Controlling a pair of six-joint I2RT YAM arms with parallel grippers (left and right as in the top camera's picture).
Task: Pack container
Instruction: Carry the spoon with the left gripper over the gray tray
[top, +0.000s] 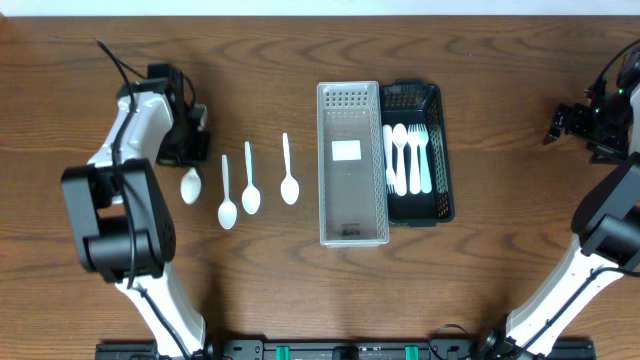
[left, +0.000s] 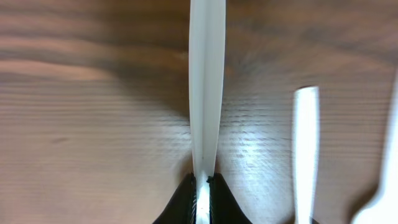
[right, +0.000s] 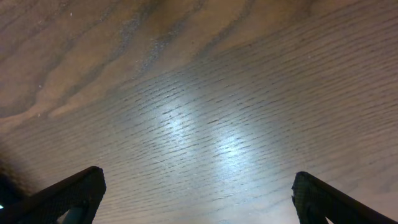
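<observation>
Worktop (top: 500, 60): clear container (top: 352, 205) at ctr, black tray (top: 420, 207) touching its R side. L end effector (left: 202, 186) fully closed on handle of white spoon (left: 207, 93), well L of container. R end effector (right: 199, 198) wide open, holds nothing, over bare worktop far R.

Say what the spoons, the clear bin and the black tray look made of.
Spoons: probably plastic; uniformly white, smooth, thin moulded handles.
Bin: likely translucent plastic; frosted grey look, perforated end walls.
Tray: seemingly black plastic; dull finish, lattice walls.
</observation>
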